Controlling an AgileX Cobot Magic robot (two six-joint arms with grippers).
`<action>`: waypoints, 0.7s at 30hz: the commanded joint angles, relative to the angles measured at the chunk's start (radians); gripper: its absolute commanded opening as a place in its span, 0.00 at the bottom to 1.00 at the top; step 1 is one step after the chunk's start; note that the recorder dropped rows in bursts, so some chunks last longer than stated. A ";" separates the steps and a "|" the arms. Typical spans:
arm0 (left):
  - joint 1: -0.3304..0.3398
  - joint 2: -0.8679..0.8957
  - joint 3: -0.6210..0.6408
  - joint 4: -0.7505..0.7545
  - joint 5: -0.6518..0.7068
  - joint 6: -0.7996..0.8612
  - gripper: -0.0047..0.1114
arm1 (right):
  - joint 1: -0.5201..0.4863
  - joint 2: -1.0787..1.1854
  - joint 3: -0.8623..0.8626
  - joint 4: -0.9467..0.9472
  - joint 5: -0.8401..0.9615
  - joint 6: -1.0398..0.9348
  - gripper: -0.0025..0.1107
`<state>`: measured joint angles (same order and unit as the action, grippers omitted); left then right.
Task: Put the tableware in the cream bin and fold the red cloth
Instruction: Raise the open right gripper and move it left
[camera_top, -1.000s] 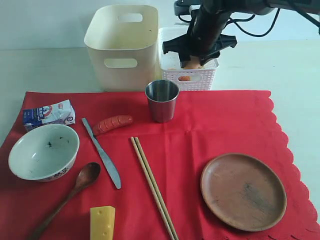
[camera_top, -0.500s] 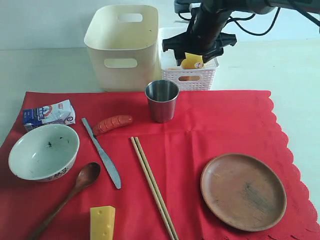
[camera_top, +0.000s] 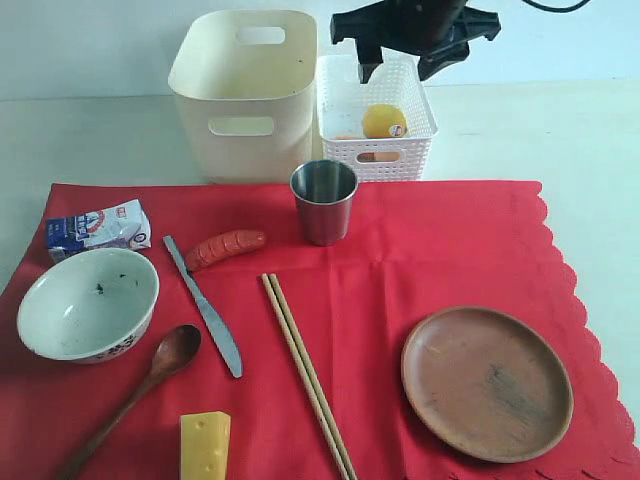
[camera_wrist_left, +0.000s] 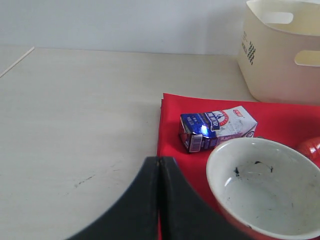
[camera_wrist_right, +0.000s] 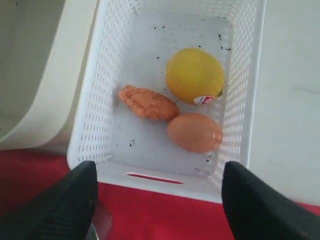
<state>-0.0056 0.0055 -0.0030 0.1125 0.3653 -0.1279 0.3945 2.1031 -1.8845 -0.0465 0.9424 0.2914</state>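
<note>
The red cloth (camera_top: 400, 260) lies flat on the table. On it rest the white bowl (camera_top: 88, 303), dark wooden spoon (camera_top: 140, 390), knife (camera_top: 205, 308), chopsticks (camera_top: 305, 370), steel cup (camera_top: 323, 200) and brown wooden plate (camera_top: 487, 382). Behind the cloth stands the cream bin (camera_top: 245, 90). My right gripper (camera_top: 400, 70) hangs open and holds nothing above the white basket (camera_wrist_right: 240, 100), where a lemon (camera_wrist_right: 195, 75) lies. My left gripper (camera_wrist_left: 159, 160) is shut with nothing in it, above the table by the cloth's edge (camera_wrist_left: 172, 120) beside the bowl (camera_wrist_left: 265, 185); the exterior view does not show it.
A sausage (camera_top: 225, 247), a cheese wedge (camera_top: 205, 445) and a milk carton (camera_top: 97, 227) also lie on the cloth. The basket holds an egg (camera_wrist_right: 194, 132) and an orange food piece (camera_wrist_right: 148, 102) beside the lemon. Bare table spreads left and right of the cloth.
My right gripper opened and let the egg go in the white basket, then rose above it. Everything on the cloth stayed put.
</note>
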 joint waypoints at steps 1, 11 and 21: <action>-0.005 -0.006 0.003 -0.002 -0.016 0.001 0.04 | 0.000 -0.045 -0.007 0.027 0.056 -0.012 0.62; -0.005 -0.006 0.003 -0.002 -0.016 0.001 0.04 | 0.000 -0.147 -0.007 0.228 0.187 -0.161 0.62; -0.005 -0.006 0.003 -0.002 -0.016 0.001 0.04 | 0.135 -0.269 -0.007 0.245 0.258 -0.239 0.62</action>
<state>-0.0056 0.0055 -0.0030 0.1125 0.3653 -0.1279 0.4995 1.8669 -1.8845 0.1948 1.1827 0.0700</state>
